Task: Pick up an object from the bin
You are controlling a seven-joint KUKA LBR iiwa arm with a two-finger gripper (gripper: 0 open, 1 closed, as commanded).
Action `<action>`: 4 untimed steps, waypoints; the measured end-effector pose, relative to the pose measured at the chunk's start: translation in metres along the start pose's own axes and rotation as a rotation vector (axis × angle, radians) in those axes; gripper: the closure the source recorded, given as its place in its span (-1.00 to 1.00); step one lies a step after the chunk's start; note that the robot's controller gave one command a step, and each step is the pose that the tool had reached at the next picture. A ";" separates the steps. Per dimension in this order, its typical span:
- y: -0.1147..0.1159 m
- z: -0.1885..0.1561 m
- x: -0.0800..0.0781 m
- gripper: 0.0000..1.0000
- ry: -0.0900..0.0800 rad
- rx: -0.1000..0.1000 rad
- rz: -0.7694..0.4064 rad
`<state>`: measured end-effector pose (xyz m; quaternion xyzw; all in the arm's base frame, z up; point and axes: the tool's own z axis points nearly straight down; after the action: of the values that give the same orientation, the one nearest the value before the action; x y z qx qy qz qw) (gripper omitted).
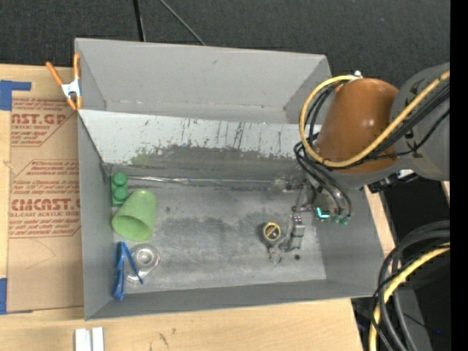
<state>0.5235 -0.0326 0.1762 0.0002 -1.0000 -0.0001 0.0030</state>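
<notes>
Grey bin (212, 229) floor: my gripper (287, 246) sits beside a small brass ring (272, 231); nothing lifted yet, its grip I cannot tell.

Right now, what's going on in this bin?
A robot arm comes into the grey metal bin from the right. Its pincer is down near the floor on the right side, right beside a small round brass-coloured piece. I can't tell whether it has hold of anything. Far off on the left lie a green cup on its side, a small green piece, a blue piece and a small clear round thing.
</notes>
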 end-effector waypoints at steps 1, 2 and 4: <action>-0.013 0.101 0.001 -1.00 0.001 -0.001 -0.042; -0.065 0.106 -0.036 -1.00 -0.008 0.003 -0.368; -0.021 0.106 -0.015 1.00 -0.006 0.000 -0.579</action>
<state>0.5382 -0.0531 0.0702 0.2854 -0.9584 -0.0008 -0.0002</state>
